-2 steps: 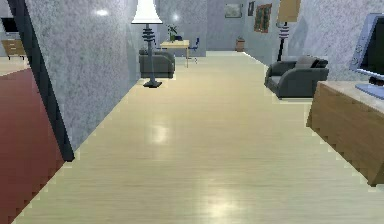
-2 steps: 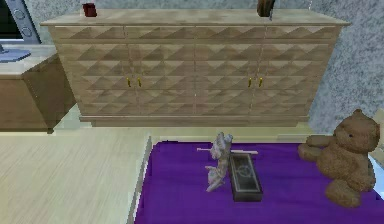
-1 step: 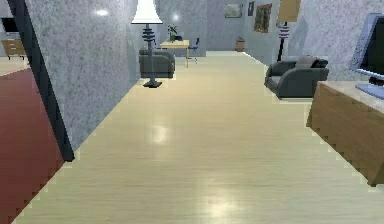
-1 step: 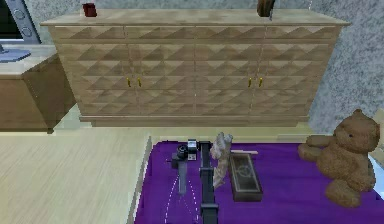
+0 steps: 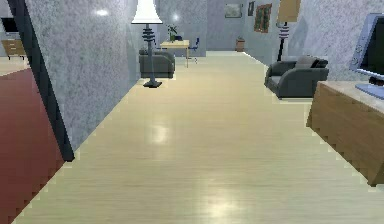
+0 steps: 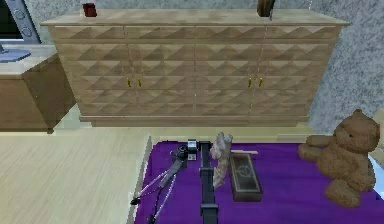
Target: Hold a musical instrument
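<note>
Arm side view has the arm [image 6: 206,190] reaching out over a purple cover [image 6: 300,200]. The gripper [image 6: 183,153] is near the cover's far edge, left of a pale upright thing [image 6: 222,150] and a dark oblong box [image 6: 245,178] that lies just right of the arm. This reach suggests the musical instrument is thought to be among these, but I cannot tell which one it is. Nor can I tell whether the fingers are apart or together, or whether they hold anything. A teddy bear [image 6: 345,155] sits at the cover's right edge, and a wooden sideboard [image 6: 190,70] stands beyond.
</note>
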Motion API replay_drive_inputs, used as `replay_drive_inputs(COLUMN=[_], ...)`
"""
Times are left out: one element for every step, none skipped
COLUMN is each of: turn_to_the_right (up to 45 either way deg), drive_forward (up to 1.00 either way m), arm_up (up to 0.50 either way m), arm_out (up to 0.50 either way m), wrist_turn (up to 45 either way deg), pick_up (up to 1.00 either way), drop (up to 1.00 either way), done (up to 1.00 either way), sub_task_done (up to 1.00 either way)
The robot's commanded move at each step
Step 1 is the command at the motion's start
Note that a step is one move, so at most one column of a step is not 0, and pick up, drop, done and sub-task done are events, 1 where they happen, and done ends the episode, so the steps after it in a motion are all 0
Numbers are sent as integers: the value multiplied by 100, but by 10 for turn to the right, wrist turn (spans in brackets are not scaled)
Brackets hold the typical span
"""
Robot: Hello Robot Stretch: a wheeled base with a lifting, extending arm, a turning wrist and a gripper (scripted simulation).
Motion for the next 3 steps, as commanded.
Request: replay_drive_inputs(turn_to_the_right=[0, 0, 0], drive_forward=[0, 0, 0], arm_up=[0, 0, 0], arm_out=[0, 0, 0], wrist_turn=[450, 450, 450], pick_up=[0, 0, 0], drop=[0, 0, 0], done=[0, 0, 0], sub_task_done=[0, 0, 0])
